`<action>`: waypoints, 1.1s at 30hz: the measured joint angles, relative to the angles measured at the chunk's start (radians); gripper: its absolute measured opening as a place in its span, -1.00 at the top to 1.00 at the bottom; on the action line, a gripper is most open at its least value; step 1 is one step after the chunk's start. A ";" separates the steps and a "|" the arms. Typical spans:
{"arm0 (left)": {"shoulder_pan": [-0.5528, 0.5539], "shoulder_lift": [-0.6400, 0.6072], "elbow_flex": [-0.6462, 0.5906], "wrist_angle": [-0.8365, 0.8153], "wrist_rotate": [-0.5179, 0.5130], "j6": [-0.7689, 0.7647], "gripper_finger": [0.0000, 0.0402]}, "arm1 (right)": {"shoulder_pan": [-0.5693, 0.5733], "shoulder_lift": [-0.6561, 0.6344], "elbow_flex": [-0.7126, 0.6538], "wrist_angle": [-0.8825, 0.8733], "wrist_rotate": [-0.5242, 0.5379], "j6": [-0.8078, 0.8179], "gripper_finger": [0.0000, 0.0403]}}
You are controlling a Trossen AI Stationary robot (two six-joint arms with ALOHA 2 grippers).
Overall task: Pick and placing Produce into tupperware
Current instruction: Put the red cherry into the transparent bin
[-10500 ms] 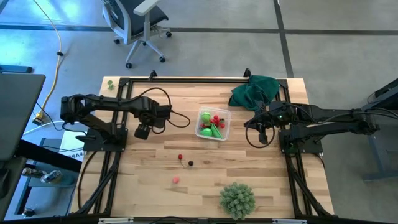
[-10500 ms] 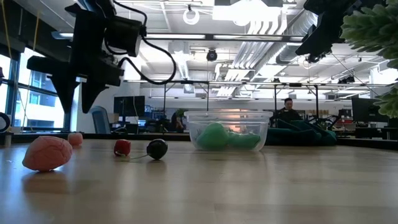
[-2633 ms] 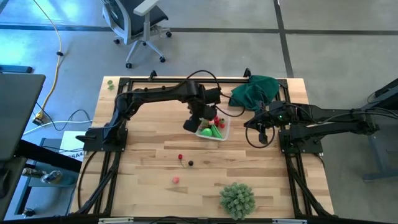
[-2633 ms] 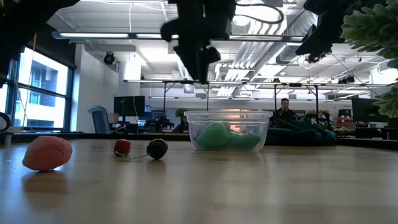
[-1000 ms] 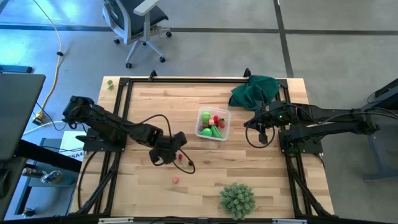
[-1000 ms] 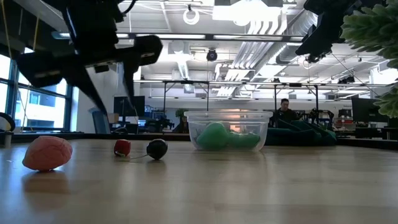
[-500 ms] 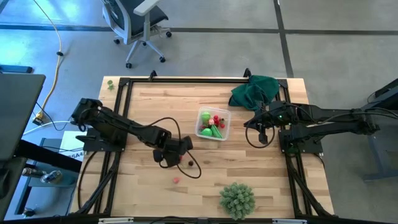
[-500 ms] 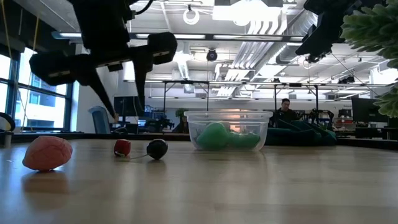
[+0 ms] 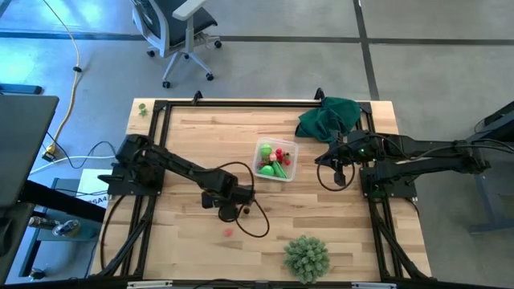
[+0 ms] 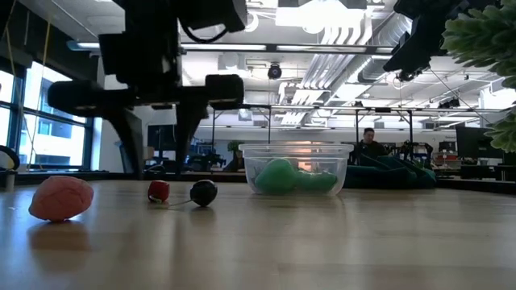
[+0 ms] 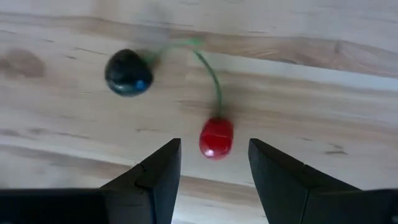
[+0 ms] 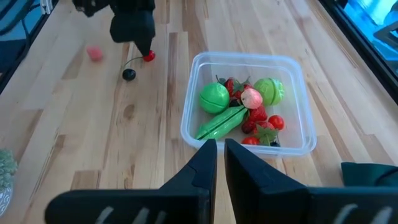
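Tupperware (image 9: 275, 160) mid-surface, already holds most produce. We still owe three pcs: red cherry (image 11: 216, 138), dark berry (image 11: 127, 73), pink piece (image 9: 227, 233) toward near edge. Left gripper (image 11: 211, 163) over cherry, fingers apart, empty. Right gripper (image 12: 220, 155) waits beside tupperware, fingers pinched together.

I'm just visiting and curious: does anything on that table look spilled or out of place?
Three pieces lie loose on the wood outside the tupperware: a red cherry joined by a green stem to a dark cherry, and a pink piece. The left gripper hangs open over the red one.
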 joint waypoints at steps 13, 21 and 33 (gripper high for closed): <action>0.000 0.045 0.016 0.010 0.018 0.029 0.12 | 0.000 0.000 0.000 0.002 0.000 0.000 0.88; 0.000 0.065 0.015 0.011 0.021 0.025 0.12 | 0.000 0.000 0.000 0.001 0.000 0.000 0.88; -0.001 0.088 0.016 0.013 -0.021 0.020 0.12 | 0.000 0.000 0.000 0.001 0.000 0.000 0.88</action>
